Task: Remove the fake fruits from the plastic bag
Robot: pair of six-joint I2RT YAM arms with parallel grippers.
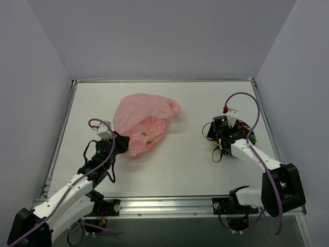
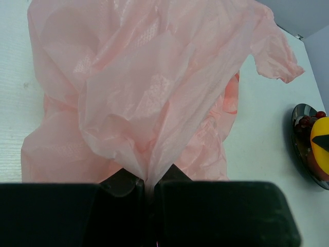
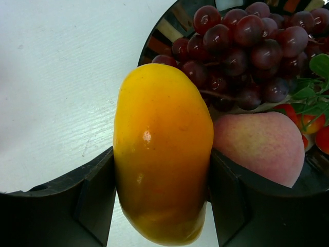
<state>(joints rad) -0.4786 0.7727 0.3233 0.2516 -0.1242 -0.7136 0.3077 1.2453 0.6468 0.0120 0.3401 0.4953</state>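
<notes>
Well, the left claw (image 1: 119,142) is clenched on a fold of the plastic bag (image 1: 141,121), at the bag's near-left end; the bag spreads away from it toward the far edge of the desk (image 1: 180,164), left of the middle, crumpled, with one handle loop flopped out to the right. The right claw (image 1: 232,135) is near the desk's right edge, well apart from the bag, grasping the yellow fruit (image 3: 162,149) with a finger pressed to each side; the fruit sits at the left rim of the plate (image 3: 159,36), partly over bare desk, and I cannot tell whether it touches the plate.

From overhead the plate (image 1: 253,135) is mostly hidden under the right arm and only some red fruit can be made out on it; the right wrist view shows it well: the grape bunch (image 3: 241,46) at the far side, the pinkish round fruit (image 3: 257,144) just beside the yellow one, and the red-orange pieces (image 3: 308,121) with green leaves at the right.

The left wrist view shows the thin pink film pinched to a point between the shut fingers of the left claw (image 2: 149,185); at its right border the plate (image 2: 300,141) appears with grapes (image 2: 308,121) and the yellow fruit (image 2: 321,135). Only the overhead view shows a small yellowish patch through the bag's near end.
</notes>
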